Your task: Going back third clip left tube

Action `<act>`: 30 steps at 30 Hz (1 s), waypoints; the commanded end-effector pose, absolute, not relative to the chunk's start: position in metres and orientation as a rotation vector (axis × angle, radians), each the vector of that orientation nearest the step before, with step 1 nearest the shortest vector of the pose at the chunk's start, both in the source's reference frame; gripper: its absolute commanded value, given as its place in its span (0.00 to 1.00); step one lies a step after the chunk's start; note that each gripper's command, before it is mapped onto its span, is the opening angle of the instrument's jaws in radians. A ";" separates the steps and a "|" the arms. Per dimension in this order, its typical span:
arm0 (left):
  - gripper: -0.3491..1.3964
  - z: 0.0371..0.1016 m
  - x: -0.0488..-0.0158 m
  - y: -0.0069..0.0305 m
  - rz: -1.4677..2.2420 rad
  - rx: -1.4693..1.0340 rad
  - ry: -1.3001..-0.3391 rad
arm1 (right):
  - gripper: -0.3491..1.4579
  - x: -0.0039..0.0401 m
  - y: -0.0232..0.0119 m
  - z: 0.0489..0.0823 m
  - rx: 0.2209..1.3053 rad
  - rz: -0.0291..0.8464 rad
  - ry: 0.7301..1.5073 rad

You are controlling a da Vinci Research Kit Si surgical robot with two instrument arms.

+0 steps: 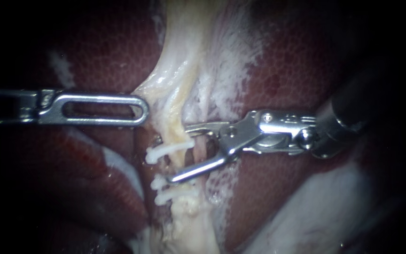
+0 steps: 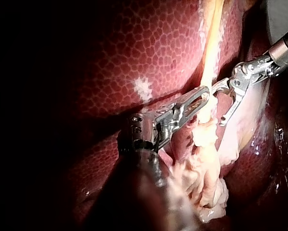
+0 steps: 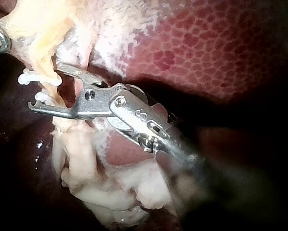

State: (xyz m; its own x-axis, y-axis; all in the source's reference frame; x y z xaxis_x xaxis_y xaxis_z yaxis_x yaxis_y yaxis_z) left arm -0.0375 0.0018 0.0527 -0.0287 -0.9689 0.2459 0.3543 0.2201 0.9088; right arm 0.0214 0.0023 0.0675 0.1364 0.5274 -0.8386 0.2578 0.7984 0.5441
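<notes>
The right instrument [image 1: 179,153] holds its jaws parted and empty around the pale tube [image 1: 177,101], between the far clip [image 1: 167,151] and 2 near clips [image 1: 163,197]. The left instrument [image 1: 144,110] clamps the tube's left edge.

The field is lit at the centre of the endoscope view. Brightness falls off to near black at 9 o'clock and at 3 o'clock. The backdrop is formed by the liver [image 1: 297,61], dark red with a fine cellular mottling, exposed at 11 and at 2 o'clock. A white film [image 1: 316,211] is laid over it at 4 o'clock. A thin white streak [image 1: 59,66] is seen at 10 o'clock. In the left wrist view, a white patch [image 2: 144,88] is borne on the liver.
</notes>
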 end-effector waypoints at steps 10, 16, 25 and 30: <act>0.00 0.0529 -0.0374 0.0019 -1.230 0.741 -1.099 | 0.52 0.0139 0.0016 0.0670 0.647 0.252 1.435; 0.00 0.0531 -0.0374 0.0019 -1.230 0.740 -1.099 | 0.52 0.0108 0.0021 0.0657 0.627 0.263 1.423; 0.00 0.0535 -0.0374 0.0019 -1.229 0.740 -1.100 | 0.52 0.0089 0.0034 0.0624 0.615 0.259 1.415; 0.00 0.0537 -0.0374 0.0019 -1.228 0.739 -1.100 | 0.52 0.0087 0.0037 0.0613 0.612 0.263 1.414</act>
